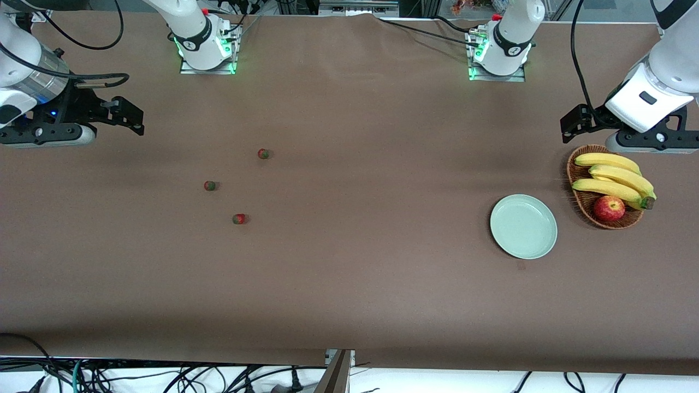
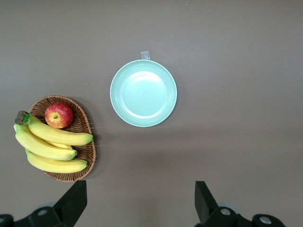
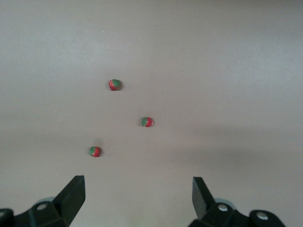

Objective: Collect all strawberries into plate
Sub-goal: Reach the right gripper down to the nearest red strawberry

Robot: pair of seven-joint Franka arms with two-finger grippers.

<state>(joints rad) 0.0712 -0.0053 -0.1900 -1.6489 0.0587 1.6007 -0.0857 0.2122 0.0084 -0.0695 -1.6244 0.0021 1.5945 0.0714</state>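
Three strawberries lie apart toward the right arm's end. Plate sits beside wicker basket holding bananas and apple. Left gripper over basket's edge, right gripper over bare table: both released, empty.

strawberries: three, red, apart on table | plate: mint-green, empty

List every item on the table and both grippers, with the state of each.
strawberries: three, loose on the table, none on the plate
plate: empty, flat on the table
basket: holds bananas and an apple
left gripper: open, empty, above the table beside the basket
right gripper: open, empty, near the strawberries
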